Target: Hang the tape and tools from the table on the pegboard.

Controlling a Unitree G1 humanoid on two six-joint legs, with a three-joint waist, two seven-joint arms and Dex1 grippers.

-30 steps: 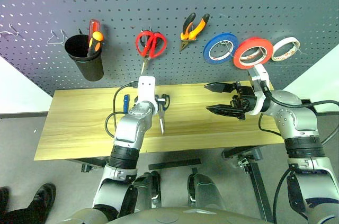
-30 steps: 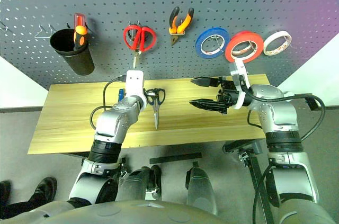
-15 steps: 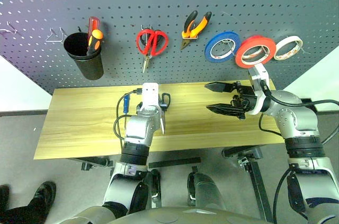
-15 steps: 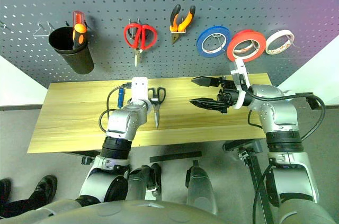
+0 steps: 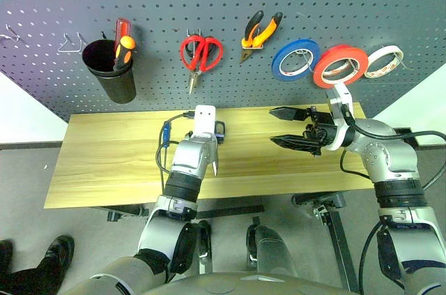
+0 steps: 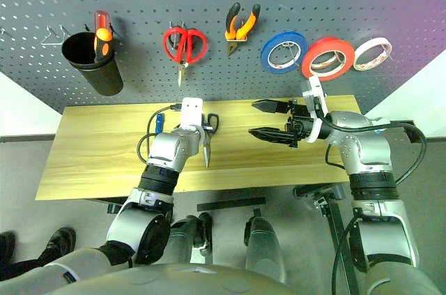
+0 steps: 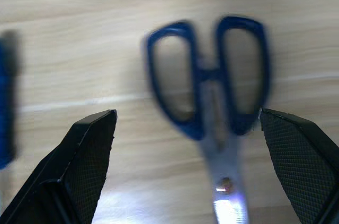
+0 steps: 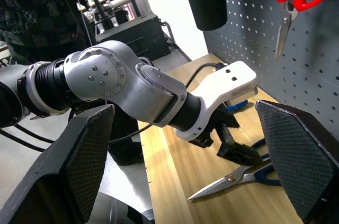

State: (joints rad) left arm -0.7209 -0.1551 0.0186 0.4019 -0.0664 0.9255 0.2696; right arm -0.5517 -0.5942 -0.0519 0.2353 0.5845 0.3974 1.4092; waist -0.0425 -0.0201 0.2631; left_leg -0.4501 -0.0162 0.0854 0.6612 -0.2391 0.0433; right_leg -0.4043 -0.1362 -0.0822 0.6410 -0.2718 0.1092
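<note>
The left arm reaches forward and slopes down over the middle of the surface [image 5: 104,169], its left tool [image 7: 185,144] open just above the dark-handled scissors [image 7: 212,91], which lie flat near the far edge with handles toward the pegboard [image 5: 223,2] and blades toward the near edge. The right arm is raised at the right end, bent so that the right tool [image 5: 279,127] points level toward the left, open and empty, above the surface and well apart from the scissors. On the pegboard hang the red tape [image 5: 340,65], between a blue roll [image 5: 295,58] and a whitish roll [image 5: 386,62], and the pliers [image 5: 259,31] with orange-and-black handles; a pair of red scissors [image 5: 201,54] hangs left of the pliers, and a black cup [image 5: 111,75] at the left holds red and orange-handled screwdrivers [image 5: 122,42]. A slim blue screwdriver [image 5: 166,134] lies on the surface just left of the left wrist. The left wrist view shows the scissor loops between the open fingers [image 7: 85,166], not touched, with a blue blur at one side. The right wrist view shows the left arm from the side, its fingers just over the scissors, whose blades lie closed on the wood, and a person in dark patterned clothing [image 8: 37,7] beyond the surface's left end.
</note>
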